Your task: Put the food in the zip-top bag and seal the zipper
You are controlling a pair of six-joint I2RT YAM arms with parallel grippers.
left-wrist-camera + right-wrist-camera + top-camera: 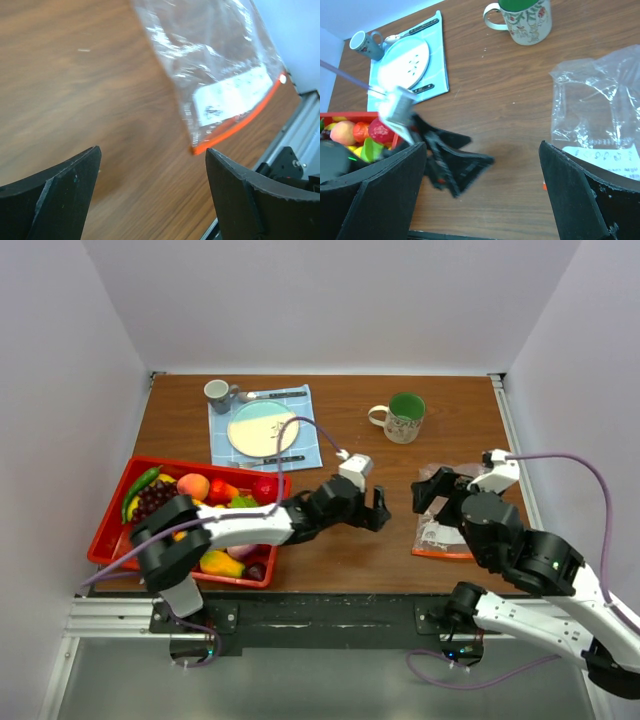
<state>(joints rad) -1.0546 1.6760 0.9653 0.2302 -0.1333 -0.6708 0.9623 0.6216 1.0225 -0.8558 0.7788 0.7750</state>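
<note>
While both tools stand wide open and empty, we find from above the food (195, 487) behind the left tool (378, 510) and the zip-top bag (440, 537) ahead of it, by the right tool (432, 490). Left wrist: zipper (240, 122) ahead-right. Right wrist: bag rightward; we should spread its mouth first.

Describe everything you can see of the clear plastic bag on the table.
The zip-top bag is clear, crinkly plastic, glossy with reflections, and the wood shows through it. An orange zipper strip runs along one edge, with a white printed label just inside it. It lies flat on the table, strip toward the arms' side, and looks empty. Whether the mouth is sealed cannot be told. The open right end effector hangs over it without gripping it.
</note>
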